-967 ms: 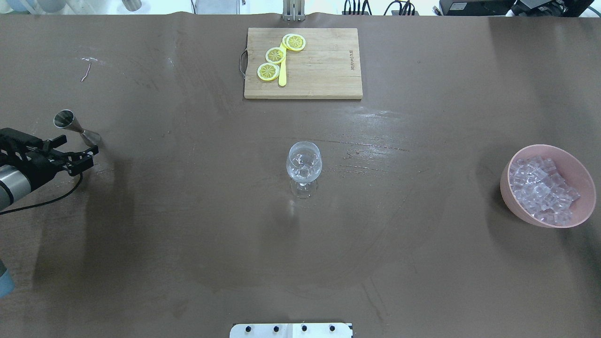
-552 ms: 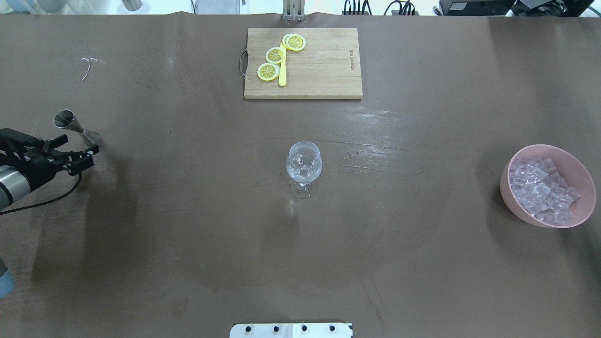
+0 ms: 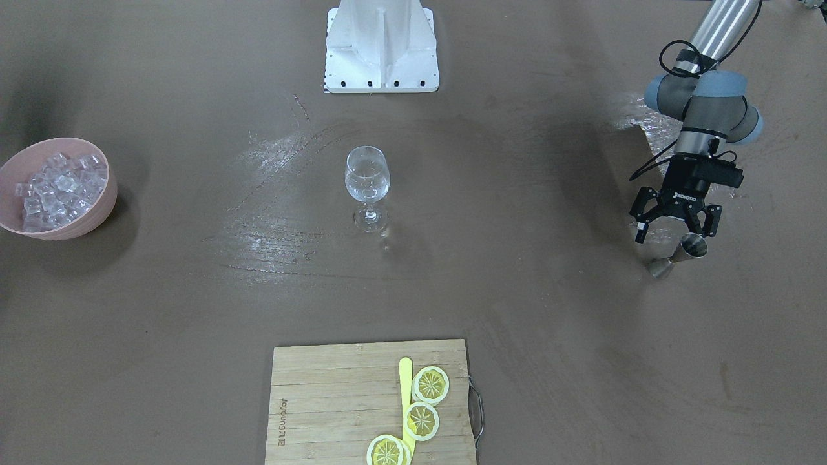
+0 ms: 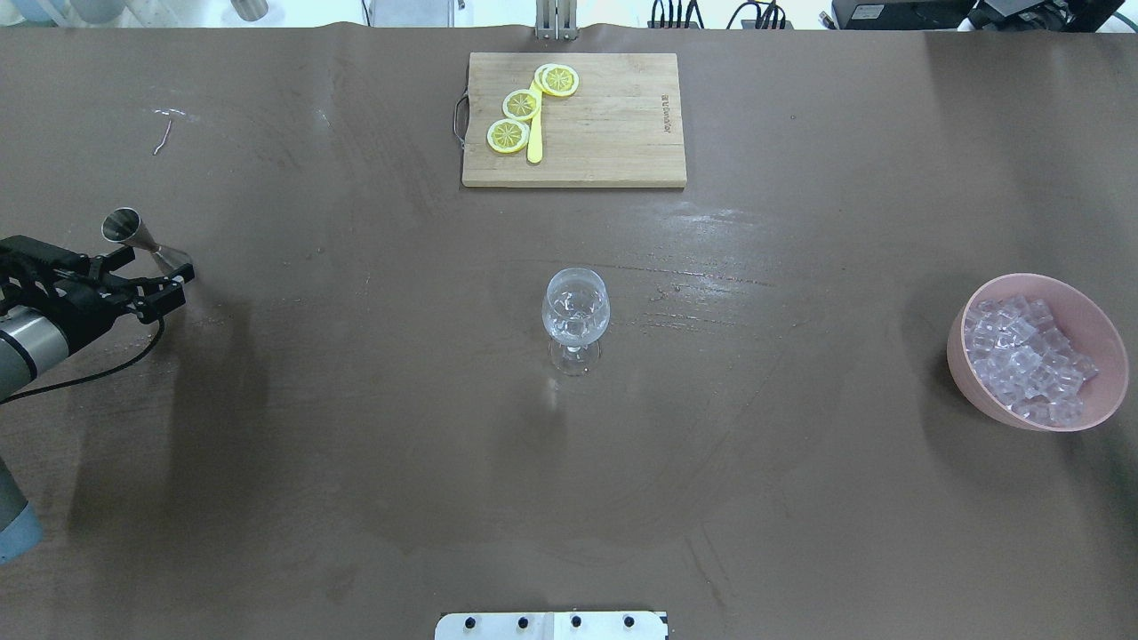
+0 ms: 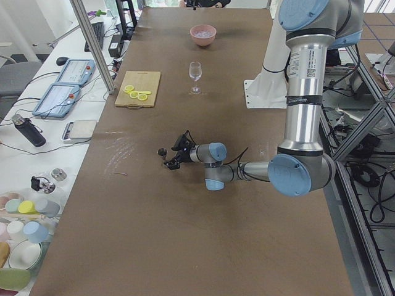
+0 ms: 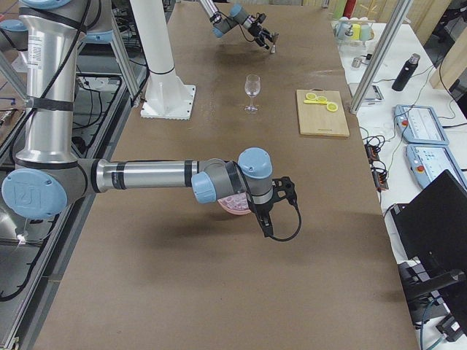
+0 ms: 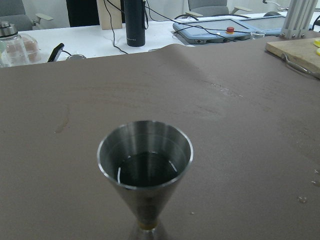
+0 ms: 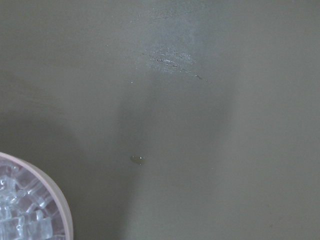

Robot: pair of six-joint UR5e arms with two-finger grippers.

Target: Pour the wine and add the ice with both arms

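The ice (image 4: 1027, 360) fills a pink bowl (image 4: 1098, 320) at 3 o'clock from the central wine glass (image 4: 576, 316), seen from overhead. At 9 o'clock the left tool (image 4: 158, 271) is spread just beside a steel jigger (image 4: 142, 238) holding dark liquid. The right tool (image 6: 266, 227) hangs near the bowl, spread open.

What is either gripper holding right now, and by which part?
Nothing visibly. The left gripper is open at the jigger, not clamped on it. The right gripper is open too, with nothing in it.

Steel jigger (image 7: 145, 172) upright on brown table (image 7: 240, 125), dark liquid inside, black bottle (image 7: 134, 22) beyond.
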